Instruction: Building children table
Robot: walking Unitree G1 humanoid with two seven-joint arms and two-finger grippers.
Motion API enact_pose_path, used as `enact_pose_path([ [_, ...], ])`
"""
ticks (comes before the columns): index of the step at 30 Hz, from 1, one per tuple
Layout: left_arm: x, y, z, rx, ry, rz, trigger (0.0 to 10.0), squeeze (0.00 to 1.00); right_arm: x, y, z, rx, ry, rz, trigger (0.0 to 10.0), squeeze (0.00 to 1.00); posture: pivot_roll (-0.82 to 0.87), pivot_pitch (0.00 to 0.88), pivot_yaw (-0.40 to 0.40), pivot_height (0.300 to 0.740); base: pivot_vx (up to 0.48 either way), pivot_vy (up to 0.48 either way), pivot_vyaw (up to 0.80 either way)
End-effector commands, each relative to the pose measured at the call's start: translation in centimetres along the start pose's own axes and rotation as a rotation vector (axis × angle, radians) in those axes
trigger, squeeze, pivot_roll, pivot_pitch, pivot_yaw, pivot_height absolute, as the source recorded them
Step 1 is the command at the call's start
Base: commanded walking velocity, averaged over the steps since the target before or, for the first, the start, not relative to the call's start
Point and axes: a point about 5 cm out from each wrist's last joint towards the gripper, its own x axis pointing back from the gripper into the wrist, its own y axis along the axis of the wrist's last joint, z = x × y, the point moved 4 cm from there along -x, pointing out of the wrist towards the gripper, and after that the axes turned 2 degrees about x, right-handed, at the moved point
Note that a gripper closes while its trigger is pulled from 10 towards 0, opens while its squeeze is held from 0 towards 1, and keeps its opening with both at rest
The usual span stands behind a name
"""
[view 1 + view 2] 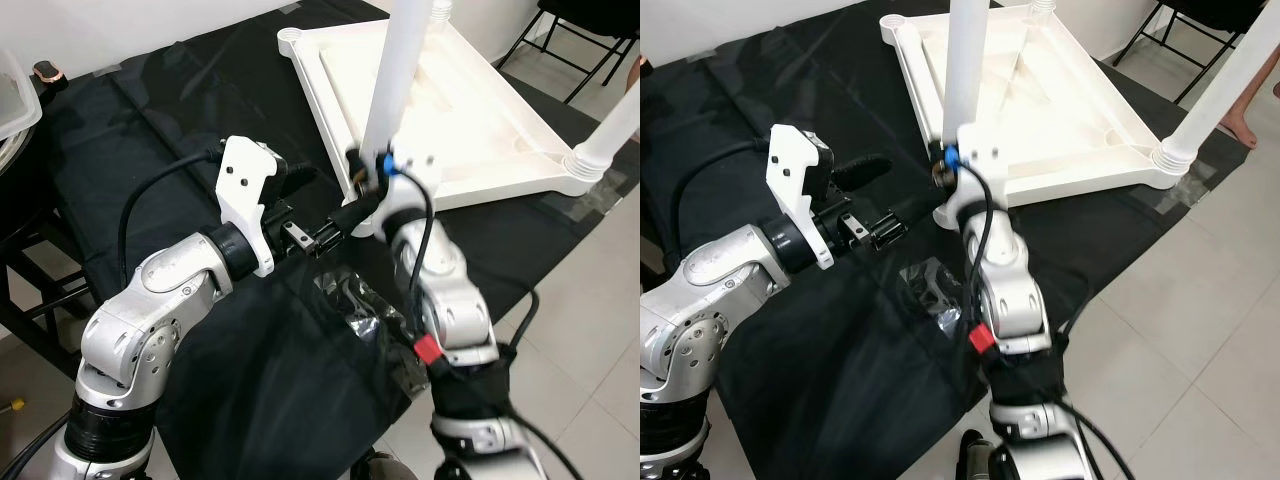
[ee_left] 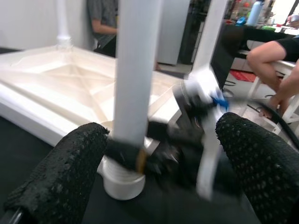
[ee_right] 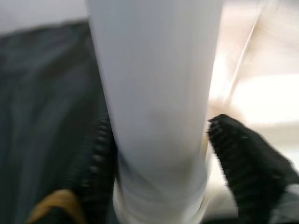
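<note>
- Even, bright daylight fills the head views; the white tabletop (image 1: 440, 120) nearly blows out against the black cloth (image 1: 150, 140) under it.
- A crumpled plastic wrap (image 1: 940, 300) on the cloth near the tabletop's corner throws small glints.
- The left wrist view is sharp on the leg (image 2: 133, 70), smeared by motion just beside it.
- The right wrist view is soft all over, washed pale beyond the leg.

Near table leg (image 1: 397, 70) stands upright in corner socket of upturned white tabletop (image 1: 470, 120), blocked on the robot's side by right gripper (image 3: 159, 140) clasping it; left gripper (image 2: 159, 154) spread wide just beside, facing the leg; black cloth (image 1: 150, 130) to the left open; second leg (image 1: 612, 130) rises at far right corner
</note>
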Motion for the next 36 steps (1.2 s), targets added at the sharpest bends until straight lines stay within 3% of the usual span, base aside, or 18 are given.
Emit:
enact_pose_path([
  [1, 0.3, -0.3, 0.1, -0.004, 0.003, 0.005, 10.0, 0.00, 0.5, 1.1, 0.2, -0.011, 0.023, -0.049, 10.0, 1.00, 0.04, 0.300, -0.025, 0.740, 0.000, 0.000, 0.00],
  [12, 0.1, -0.3, 0.1, -0.002, -0.005, 0.000, 10.0, 0.00, 2.1, 0.1, -0.4, 0.014, 0.024, -0.040, 10.0, 1.00, 0.02, 0.288, -0.015, 0.740, 0.000, 0.000, 0.00],
  [16, 0.4, -0.7, 0.5, -0.008, 0.017, 0.014, 10.0, 0.00, 4.7, -3.3, 1.3, 0.021, 0.167, 0.087, 10.0, 1.00, 0.02, 0.283, -0.018, 0.740, 0.000, 0.000, 0.00],
  [20, 1.1, -1.1, 1.4, -0.021, 0.059, 0.031, 10.0, 0.00, 6.4, -4.4, 1.8, 0.045, 0.232, 0.120, 10.0, 1.00, 0.02, 0.281, -0.020, 0.740, 0.000, 0.000, 0.00],
  [24, 3.0, -2.0, 3.3, -0.044, 0.184, 0.060, 10.0, 0.00, 8.8, -5.3, 2.3, 0.061, 0.337, 0.139, 10.0, 1.00, 0.01, 0.273, -0.018, 0.740, 0.000, 0.000, 0.00],
  [25, 3.9, -2.6, 4.1, -0.054, 0.241, 0.078, 10.0, 0.00, 9.2, -5.4, 1.9, 0.075, 0.336, 0.141, 10.0, 0.89, 0.01, 0.265, -0.017, 0.740, 0.000, 0.000, 0.00],
  [26, 3.9, -2.6, 4.1, -0.054, 0.241, 0.078, 10.0, 0.00, 9.2, -5.4, 1.9, 0.075, 0.336, 0.141, 10.0, 0.89, 0.01, 0.265, -0.017, 0.740, 0.000, 0.000, 0.00],
  [27, 5.1, -3.1, 4.9, -0.041, 0.320, 0.084, 10.0, 0.00, 9.4, -5.5, 1.1, 0.103, 0.315, 0.137, 10.0, 0.00, 0.01, 0.261, -0.015, 0.740, 0.000, 0.000, 0.00],
  [28, 5.1, -3.1, 4.9, -0.041, 0.320, 0.084, 10.0, 0.00, 9.4, -5.5, 1.1, 0.103, 0.315, 0.137, 10.0, 0.00, 0.01, 0.261, -0.015, 0.740, 0.000, 0.000, 0.00],
  [30, 7.0, -3.9, 5.9, 0.001, 0.440, 0.089, 10.0, 0.00, 9.5, -5.6, -0.1, 0.148, 0.278, 0.127, 10.0, 0.00, 0.01, 0.254, -0.013, 0.740, 0.000, 0.000, 0.00],
  [33, 8.2, -4.8, 6.3, 0.066, 0.520, 0.091, 10.0, 0.00, 9.4, -5.3, -0.3, 0.178, 0.279, 0.098, 10.0, 0.00, 0.02, 0.246, -0.011, 0.740, 0.000, 0.000, 0.00],
  [36, 10.6, -7.2, 6.9, 0.116, 0.700, 0.131, 10.0, 0.00, 8.7, -3.6, 0.0, 0.187, 0.294, -0.003, 10.0, 0.00, 0.02, 0.222, -0.012, 0.740, 0.000, 0.000, 0.00],
])
